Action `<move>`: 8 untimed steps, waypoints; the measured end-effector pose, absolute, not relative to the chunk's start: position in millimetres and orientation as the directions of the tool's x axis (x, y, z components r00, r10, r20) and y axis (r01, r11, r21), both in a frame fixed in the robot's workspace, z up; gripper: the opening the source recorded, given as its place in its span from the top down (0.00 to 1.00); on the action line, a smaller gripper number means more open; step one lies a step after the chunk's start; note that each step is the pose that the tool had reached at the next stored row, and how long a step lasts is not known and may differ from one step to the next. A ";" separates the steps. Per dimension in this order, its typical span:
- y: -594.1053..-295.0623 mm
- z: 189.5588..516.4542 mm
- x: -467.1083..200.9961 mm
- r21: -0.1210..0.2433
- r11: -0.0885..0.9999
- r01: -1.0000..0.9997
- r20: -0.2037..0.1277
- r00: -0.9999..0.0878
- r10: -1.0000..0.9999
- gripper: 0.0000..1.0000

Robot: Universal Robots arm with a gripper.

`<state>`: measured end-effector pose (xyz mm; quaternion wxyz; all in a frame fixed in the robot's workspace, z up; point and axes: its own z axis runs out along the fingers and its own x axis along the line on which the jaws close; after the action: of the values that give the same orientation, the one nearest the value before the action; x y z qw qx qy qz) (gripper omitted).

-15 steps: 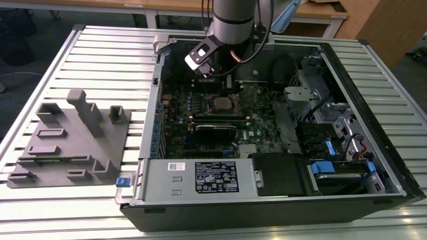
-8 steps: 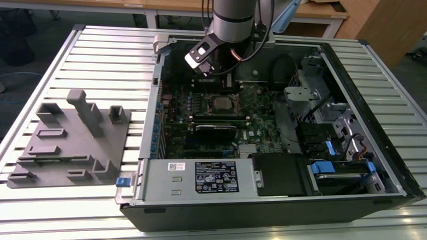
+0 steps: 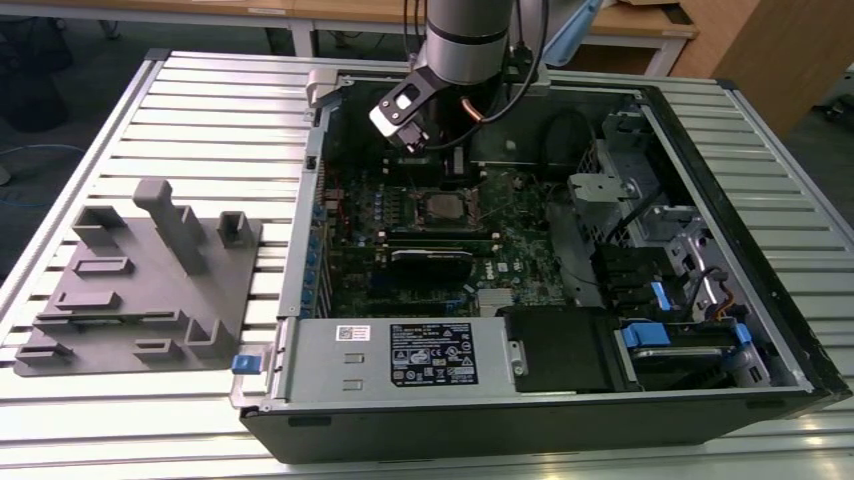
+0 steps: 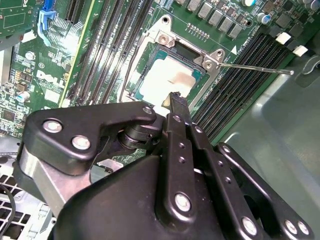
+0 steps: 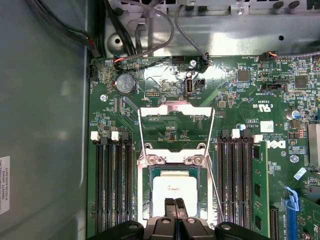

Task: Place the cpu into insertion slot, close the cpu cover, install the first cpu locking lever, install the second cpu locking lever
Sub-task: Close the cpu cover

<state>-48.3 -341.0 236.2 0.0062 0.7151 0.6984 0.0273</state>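
In the first wrist view we see the gripper (image 5: 175, 205) with its fingertips pressed together and nothing between them, over the cpu (image 5: 175, 185), which lies flat in the insertion slot (image 5: 149, 172). The cpu cover (image 5: 176, 109) is flipped open beyond its hinge. The second wrist view adds a thin locking lever (image 4: 260, 68) jutting free across the memory slots (image 4: 235, 90). In the exterior view the gripper hangs at one o'clock of the socket, inside the computer case (image 3: 534, 425). Memory slots hem the socket on two sides, the case wall is at nine o'clock, and the case is open overhead.

Cpu (image 5: 175, 192) in insertion slot (image 5: 175, 159) (on motherboard (image 5: 170, 130))
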 end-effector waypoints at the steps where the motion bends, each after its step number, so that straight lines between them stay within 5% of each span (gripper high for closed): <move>1: -341.0 236.2 -48.3 0.047 -0.024 0.999 0.031 0.023 0.999 0.89; 8: -341.0 242.6 -48.3 0.047 -0.024 0.999 0.030 0.023 0.999 0.89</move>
<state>-48.3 -341.0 242.6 0.0062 0.7152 0.6984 0.0274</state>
